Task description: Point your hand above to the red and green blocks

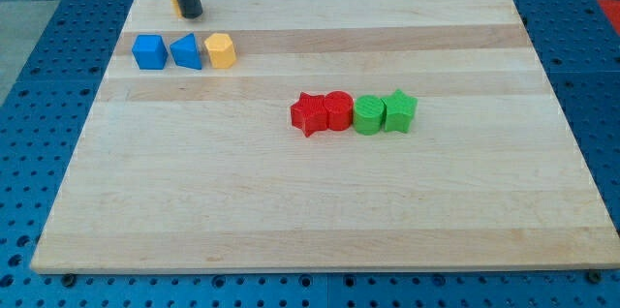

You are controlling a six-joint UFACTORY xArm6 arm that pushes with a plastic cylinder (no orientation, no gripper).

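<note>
A red star block, a red cylinder, a green cylinder and a green star block stand touching in a row near the board's middle. My tip is at the view's top left, far up and left of that row. It stands just right of a yellow block that the rod partly hides.
A blue block, a blue triangular block and a yellow block sit in a row at the upper left, just below my tip. The wooden board lies on a blue perforated table.
</note>
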